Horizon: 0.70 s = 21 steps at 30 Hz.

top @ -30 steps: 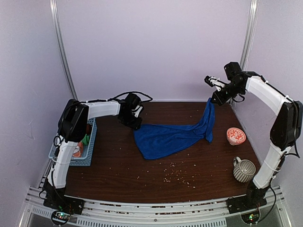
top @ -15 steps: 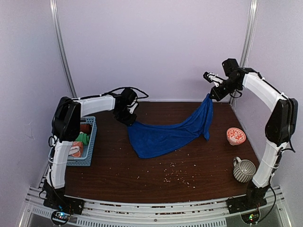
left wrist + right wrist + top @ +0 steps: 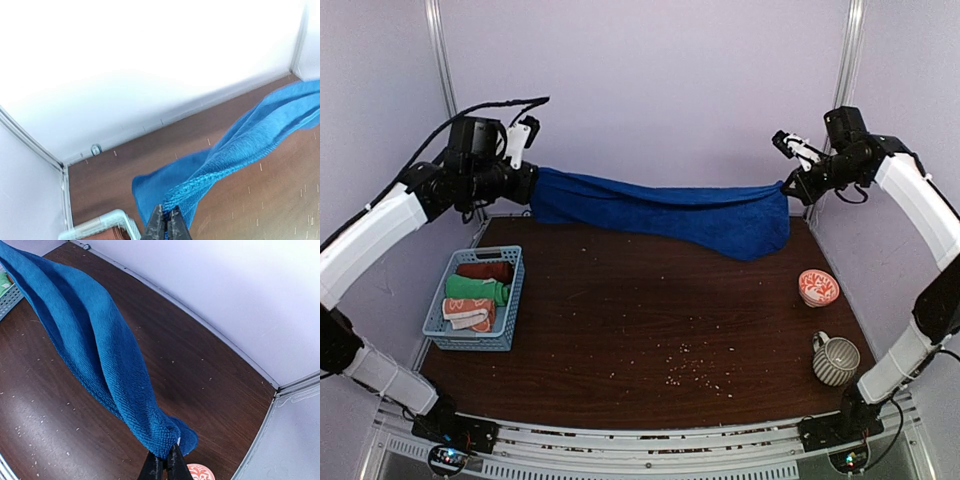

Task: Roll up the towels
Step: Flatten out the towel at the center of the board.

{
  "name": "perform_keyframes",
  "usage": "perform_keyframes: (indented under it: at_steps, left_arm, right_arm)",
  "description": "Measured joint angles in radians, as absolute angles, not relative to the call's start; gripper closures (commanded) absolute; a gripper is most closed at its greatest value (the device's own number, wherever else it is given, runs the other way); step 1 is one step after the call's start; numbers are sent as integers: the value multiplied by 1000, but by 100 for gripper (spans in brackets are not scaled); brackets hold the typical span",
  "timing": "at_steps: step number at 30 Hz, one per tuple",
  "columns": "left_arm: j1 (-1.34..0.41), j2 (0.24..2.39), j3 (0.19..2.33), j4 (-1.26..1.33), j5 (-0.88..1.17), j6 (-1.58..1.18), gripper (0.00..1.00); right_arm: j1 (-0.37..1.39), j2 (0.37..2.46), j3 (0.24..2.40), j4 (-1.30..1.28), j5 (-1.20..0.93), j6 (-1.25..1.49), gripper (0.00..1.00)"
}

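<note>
While the left tool (image 3: pixel 526 184) and right tool (image 3: pixel 790 188) are clamped tight on opposite ends of the royal blue towel (image 3: pixel 660 212), it hangs twisted above the worktop (image 3: pixel 620 330), spanning 10 to 2 o'clock. I judge spreading is in hand; next, I lower it flat and untwisted.

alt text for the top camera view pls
A blue towel hangs stretched between the left arm and right arm, jaws shut on its ends, above a brown table. A basket of rolled towels at left; bowl and mug at right.
</note>
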<state>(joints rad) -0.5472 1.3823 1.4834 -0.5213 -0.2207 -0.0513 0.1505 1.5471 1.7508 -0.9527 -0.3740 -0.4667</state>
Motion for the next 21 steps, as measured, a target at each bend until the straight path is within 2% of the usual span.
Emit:
perform_keyframes:
  at_steps: [6, 9, 13, 15, 18, 19, 21]
  left_arm:
    - [-586, 1174, 1257, -537, -125, -19, 100]
    - [-600, 1042, 1227, -539, -80, -17, 100]
    - [-600, 970, 1229, -501, -75, -19, 100]
    - [-600, 1018, 1232, -472, -107, -24, 100]
    - [-587, 1233, 1240, -435, -170, -38, 100]
    - [-579, 1309, 1247, -428, -187, -43, 100]
    - [-550, 1522, 1276, -416, -218, -50, 100]
  right_arm:
    - [150, 1287, 1554, -1000, -523, -552, 100]
    - [150, 1162, 1485, -1024, -572, -581, 98]
    - [150, 1062, 1416, -1007, -587, -588, 96]
    - [151, 1053, 1375, -976, -583, -587, 96]
    - [151, 1145, 1320, -908, -557, -581, 98]
    - [151, 1198, 1312, -883, -546, -579, 95]
    - [151, 1357, 1325, -822, -514, -575, 74]
